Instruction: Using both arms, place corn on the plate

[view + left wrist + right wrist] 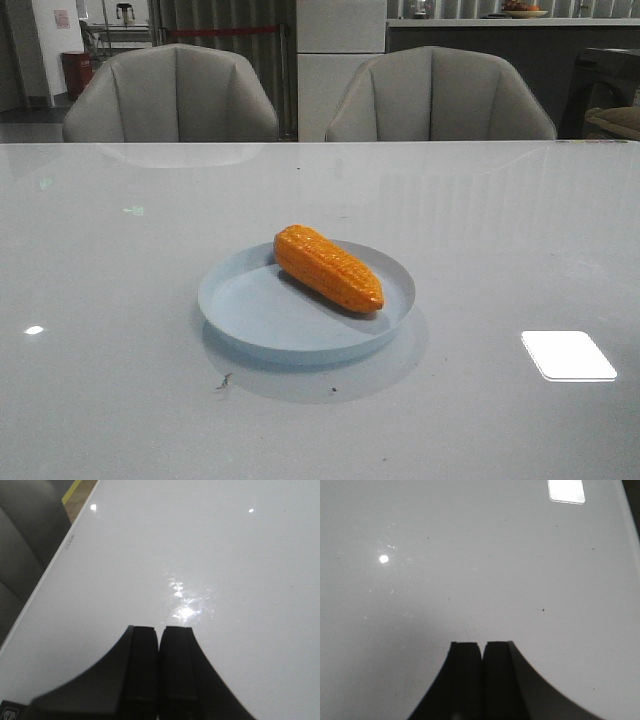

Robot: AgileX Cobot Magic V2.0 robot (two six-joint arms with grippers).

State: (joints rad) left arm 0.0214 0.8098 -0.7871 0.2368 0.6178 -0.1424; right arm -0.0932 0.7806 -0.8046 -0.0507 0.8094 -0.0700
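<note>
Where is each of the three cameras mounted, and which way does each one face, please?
Front view: looks forward over the table at the corn lying on the plate, chairs behind; no part of the robot shows.
Left wrist view: sits on the left arm, looks down past the shut left hand at bare tabletop, near a table edge with a chair beside it.
Right wrist view: sits on the right arm, looks down past the shut right hand at bare tabletop.
Shared: both wrist views show only the glossy table, no corn or plate.

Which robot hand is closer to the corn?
Cannot tell. The corn lies on the plate; the shut left gripper and right gripper each see only bare table.
</note>
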